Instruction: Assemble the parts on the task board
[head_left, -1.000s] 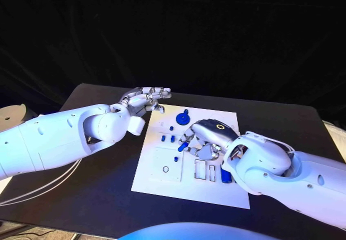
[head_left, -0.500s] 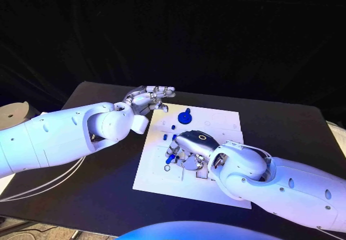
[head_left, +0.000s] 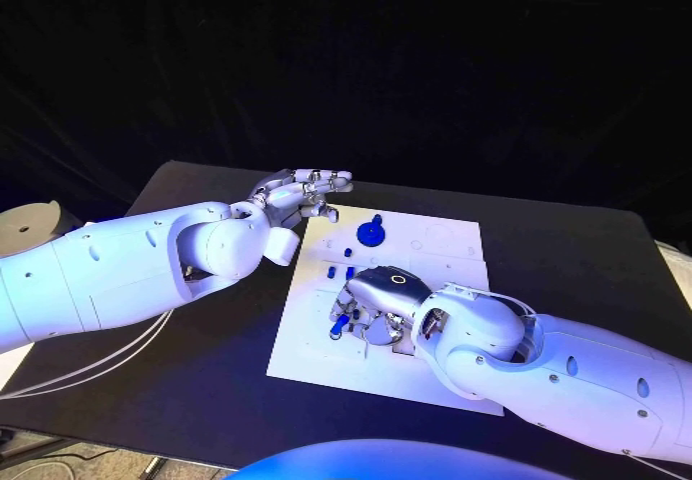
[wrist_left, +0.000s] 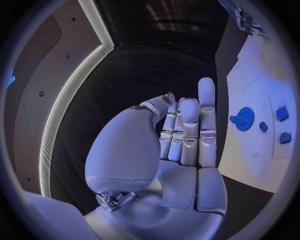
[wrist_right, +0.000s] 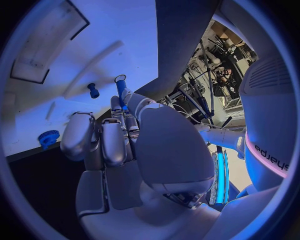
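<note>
Over the last second the right hand (head_left: 378, 297) has moved from the middle of the task board (head_left: 444, 240) toward the board's left half and lower down, carrying a slim blue peg (head_left: 339, 322) with it. The left hand (head_left: 296, 195) has stayed where it was, off the board's far left corner.

In the head view, the white task board lies in the middle of the black table (head_left: 562, 240). The right hand hangs over the board's left-centre area, palm down, fingers curled together. The blue peg is pinched at the fingertips and points down at the board's surface. In the right wrist view the peg (wrist_right: 120, 89) sticks out past the fingertips (wrist_right: 116, 103), its far end just above or touching the white board (wrist_right: 125, 30); which one cannot be told.

A blue gear (head_left: 371, 235) lies near the board's far edge, well apart from the right hand. Two small blue parts (head_left: 339, 272) stand just beyond the right hand's fingers. The right wrist view also shows a short blue stud (wrist_right: 93, 91) standing on the board near the peg, and the gear (wrist_right: 47, 138) at the board's edge.

The left hand hovers above the table beside the board, holding nothing. In the left wrist view its fingers (wrist_left: 187, 125) are straight and close side by side, thumb bent across in front of them. The gear (wrist_left: 244, 119) and small blue parts (wrist_left: 282, 113) lie on the board beyond it.
</note>
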